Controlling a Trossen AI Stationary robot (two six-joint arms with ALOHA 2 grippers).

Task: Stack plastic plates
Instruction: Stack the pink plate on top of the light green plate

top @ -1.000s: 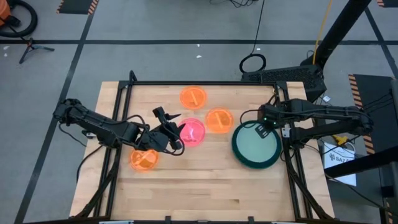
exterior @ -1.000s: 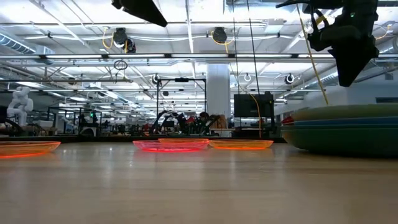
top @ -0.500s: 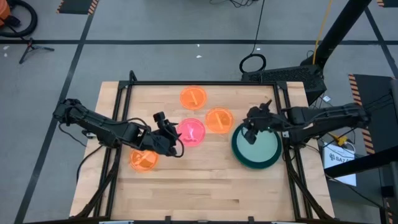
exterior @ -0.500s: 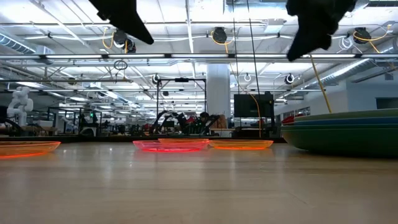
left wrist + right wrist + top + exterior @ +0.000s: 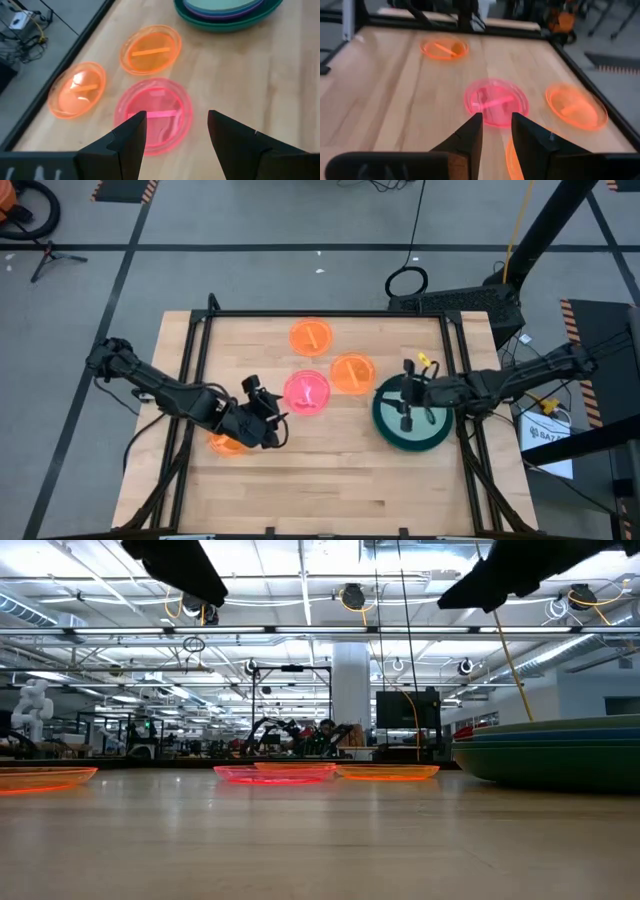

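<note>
High view first: the left gripper [image 5: 262, 420] hovers just left of the pink plate [image 5: 307, 391], jaws about half open with nothing between them, and an orange plate [image 5: 228, 442] lies partly under that arm. Over on the right, the right gripper [image 5: 406, 402] sits above the stack of larger plates [image 5: 412, 430], dark green on the outside with mint on top; its fingers stand a little apart and hold nothing. Two more orange plates lie flat on the table [image 5: 330, 480], one at the far edge [image 5: 310, 336], one [image 5: 351, 373] between the pink plate and the stack.
</note>
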